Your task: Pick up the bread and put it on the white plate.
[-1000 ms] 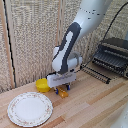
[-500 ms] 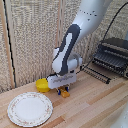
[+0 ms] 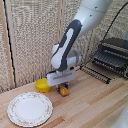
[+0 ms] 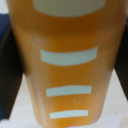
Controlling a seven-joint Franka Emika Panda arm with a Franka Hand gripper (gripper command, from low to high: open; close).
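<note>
The white dish (image 3: pixel 30 108) lies at the lower left of the exterior view on the tabletop (image 3: pixel 95 105), with a yellow bowl (image 3: pixel 43 86) just above and right of it. At centre the tool (image 3: pixel 63 90) is down on the loaf (image 4: pixel 67 65), which fills the wrist view; its fingers appear pinched on it. Judged: the grasp step; next calls for lifting and carrying left over the dish

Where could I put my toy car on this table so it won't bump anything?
The wood in front of the gripper, toward the exterior view's right of the white dish, looks bare. It is crowded where the yellow bowl, the gripper and the bread sit together. The black rack fills the far right.
</note>
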